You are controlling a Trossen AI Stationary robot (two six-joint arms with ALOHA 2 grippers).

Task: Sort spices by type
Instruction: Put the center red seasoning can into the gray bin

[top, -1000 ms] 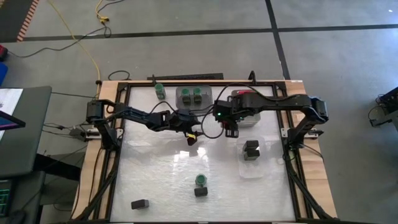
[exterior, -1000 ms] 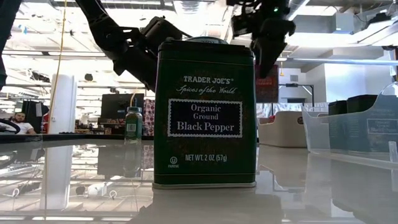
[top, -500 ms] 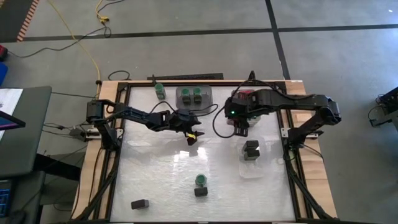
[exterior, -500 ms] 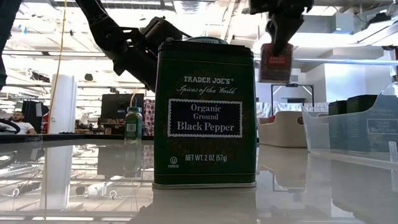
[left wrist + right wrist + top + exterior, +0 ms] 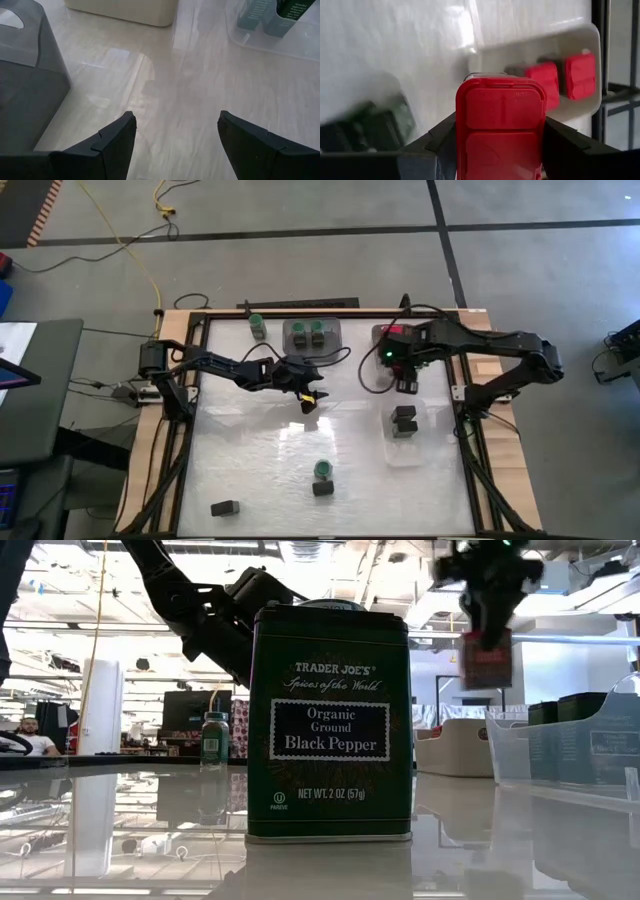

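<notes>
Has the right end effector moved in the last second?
Yes. The right end effector, shut on a red-topped spice box, has swung rightward, away from the pepper tin in the low view.

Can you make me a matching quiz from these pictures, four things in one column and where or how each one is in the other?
Things:
1. left hand
2. right hand
3. pepper tin
4. red spices

States:
A. sitting in a pale tray
B. open, holding nothing
C. standing on the table, close to the low camera
D. shut on a red-topped box

Pairs: 1-B, 2-D, 3-C, 4-A
</notes>
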